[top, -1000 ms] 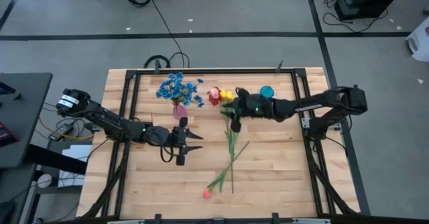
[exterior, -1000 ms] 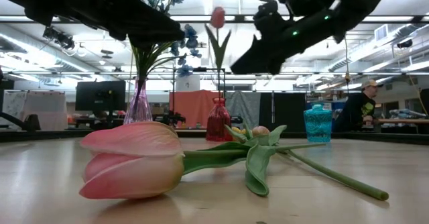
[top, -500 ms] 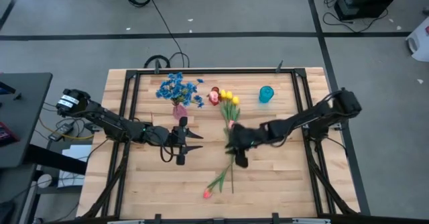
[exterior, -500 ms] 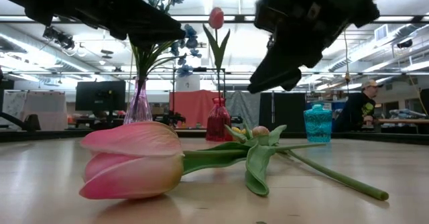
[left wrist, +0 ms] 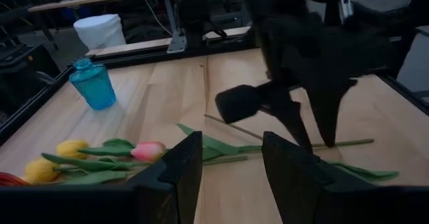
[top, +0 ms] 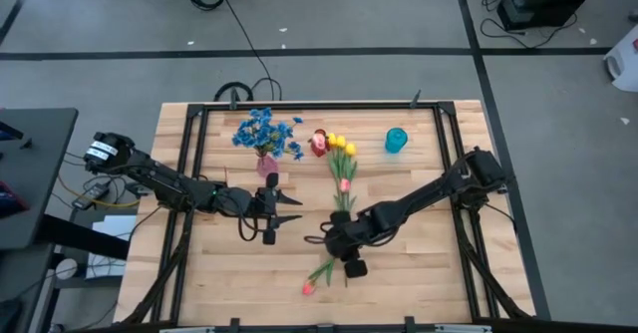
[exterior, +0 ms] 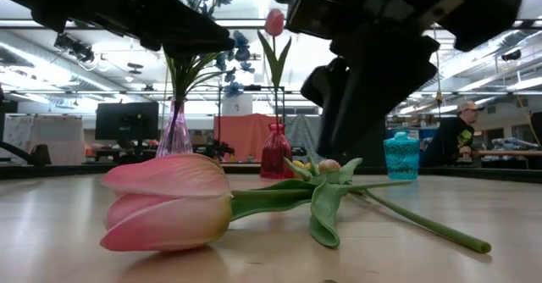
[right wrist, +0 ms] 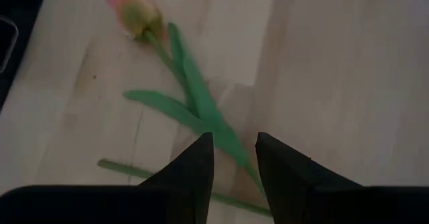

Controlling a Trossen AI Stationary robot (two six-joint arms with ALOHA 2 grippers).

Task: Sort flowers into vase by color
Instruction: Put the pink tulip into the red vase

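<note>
the right hand point(top: 351, 260) hangs open, holding nothing, over the pink tulip point(top: 308, 287) lying on the worktop point(top: 419, 273). its thin stem crosses another, so closing could catch both or slip off. the left hand point(top: 282, 210) waits open near the blue bunch point(top: 264, 132).

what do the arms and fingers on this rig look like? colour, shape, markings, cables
Both arms are dark, jointed and slim. The left arm carries a white label near its base, with loose cables beside it. The left gripper ends in two thin pointed black fingers. The right gripper has flat, tapered black fingers. Dark cables show on the right arm, near its gripper.
</note>
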